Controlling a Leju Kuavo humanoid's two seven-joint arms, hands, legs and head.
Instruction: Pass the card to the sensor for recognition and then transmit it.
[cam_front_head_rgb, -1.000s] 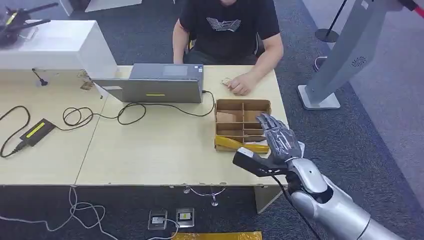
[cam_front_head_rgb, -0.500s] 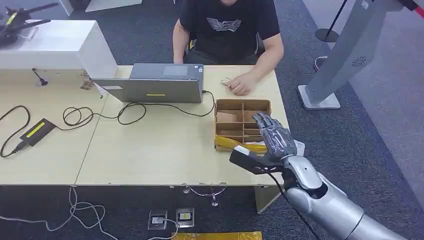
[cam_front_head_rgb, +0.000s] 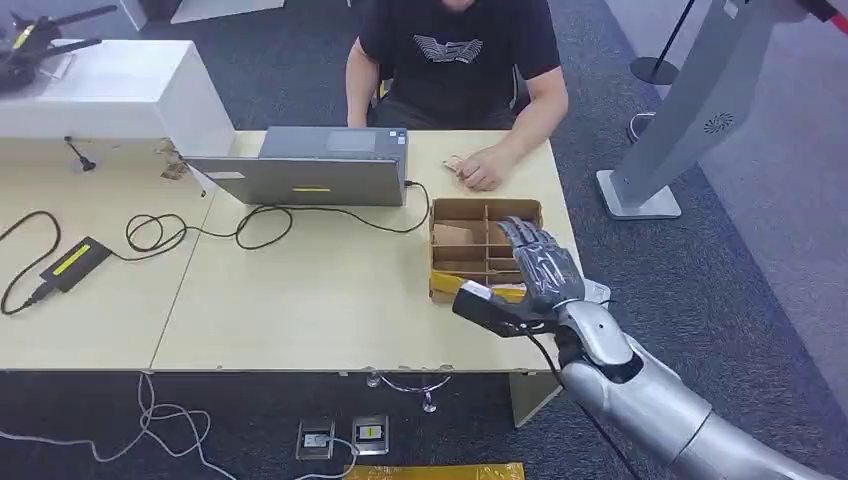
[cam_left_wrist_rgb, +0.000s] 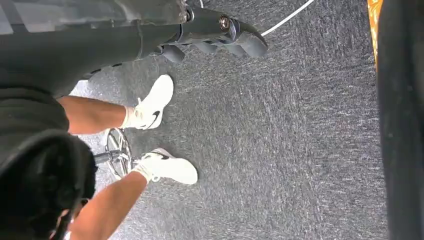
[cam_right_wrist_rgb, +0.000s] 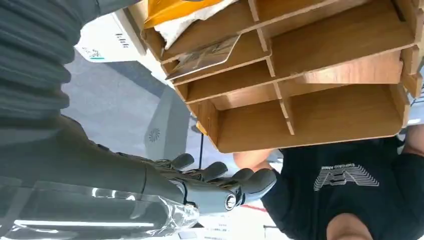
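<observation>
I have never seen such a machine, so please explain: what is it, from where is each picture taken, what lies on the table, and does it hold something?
It is a humanoid robot with silver arms. The head view looks down from its body. Its right hand hovers open over a wooden divided box on the table, holding nothing. A laptop, cables and a seated person are there too. The right wrist view, turned, shows the box's compartments close up, one holding a card. The left wrist view shows the left hand hanging above the carpet.
</observation>
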